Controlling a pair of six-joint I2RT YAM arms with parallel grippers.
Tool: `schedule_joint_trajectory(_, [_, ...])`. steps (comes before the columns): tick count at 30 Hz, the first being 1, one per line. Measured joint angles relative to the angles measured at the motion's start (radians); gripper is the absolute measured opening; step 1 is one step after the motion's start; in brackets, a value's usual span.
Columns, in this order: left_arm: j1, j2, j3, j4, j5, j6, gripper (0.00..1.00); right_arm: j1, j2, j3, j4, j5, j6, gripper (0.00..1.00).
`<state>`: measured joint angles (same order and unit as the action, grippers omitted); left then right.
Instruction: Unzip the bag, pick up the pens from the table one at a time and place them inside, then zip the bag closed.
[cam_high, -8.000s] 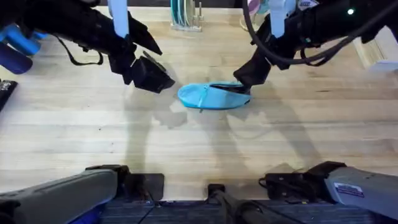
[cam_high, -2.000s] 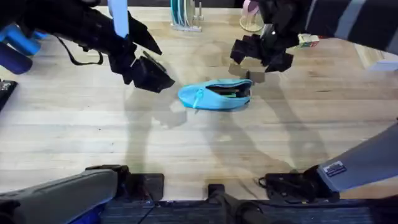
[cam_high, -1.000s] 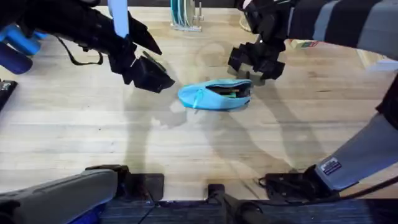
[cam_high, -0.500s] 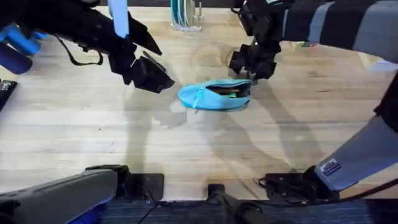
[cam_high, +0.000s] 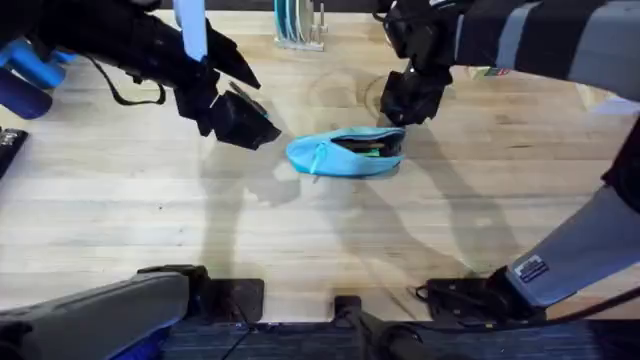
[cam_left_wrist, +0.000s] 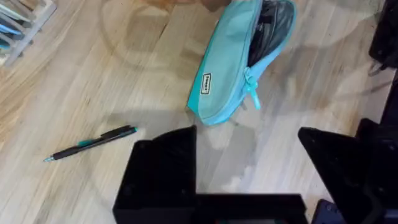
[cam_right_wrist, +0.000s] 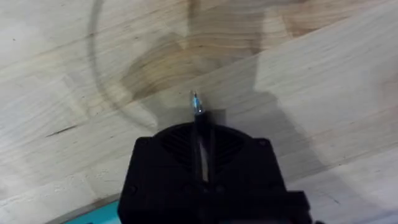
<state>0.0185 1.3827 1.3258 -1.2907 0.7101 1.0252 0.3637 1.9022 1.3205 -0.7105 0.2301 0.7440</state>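
Right gripper (cam_right_wrist: 200, 163) clamped on a pen (cam_right_wrist: 199, 127) just behind open bag (cam_high: 345, 153); left gripper (cam_left_wrist: 249, 168) jaws apart.

Pen (cam_right_wrist: 199, 134) mostly hidden between right gripper (cam_right_wrist: 202, 177) fingers, tip alone exposed; bag (cam_high: 345, 153) interior dark, contents unclear; left gripper (cam_high: 240, 120) largely shadowed.

- Our left arm reaches in from the upper left, its black gripper (cam_high: 240, 122) hovering well above the table just left of centre.
- From its wrist camera, that gripper's (cam_left_wrist: 249, 174) fingers (cam_left_wrist: 163, 168) stand spread wide apart with nothing between them.
- Our right arm comes in from the upper right, wrist bent downward.
- Its gripper (cam_high: 405, 100) is clamped on a thin pen (cam_right_wrist: 199, 134), tip poking out beyond the fingers.
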Motion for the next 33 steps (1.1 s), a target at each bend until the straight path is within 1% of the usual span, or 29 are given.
schedule_joint_trajectory(5, [0.0,0.0,0.0,0.0,0.0,0.0,0.994,0.001,0.0,0.001,0.0,0.01,-0.027,0.039])
schedule_joint_trajectory(10, [0.0,0.0,0.0,0.0,0.0,0.0,0.993,0.001,0.003,0.009,-0.003,0.01,-0.115,0.031])
schedule_joint_trajectory(18, [0.0,0.0,0.0,0.0,0.0,0.0,0.993,0.001,0.039,0.119,-0.076,0.012,-0.327,0.031])
schedule_joint_trajectory(22, [0.0,0.0,0.0,0.0,0.0,0.0,0.993,0.001,0.039,0.179,-0.089,0.046,-0.378,0.031])
schedule_joint_trajectory(24, [0.0,0.0,0.0,0.0,0.0,0.0,0.993,0.001,0.036,0.191,-0.088,0.063,-0.397,0.031])
schedule_joint_trajectory(28, [0.0,0.0,0.0,0.0,0.0,0.0,0.993,0.001,0.009,0.191,-0.094,0.083,-0.449,0.031])
schedule_joint_trajectory(33, [0.0,0.0,0.0,0.0,0.0,0.0,0.993,0.001,-0.076,0.192,-0.094,0.092,-0.507,0.032])
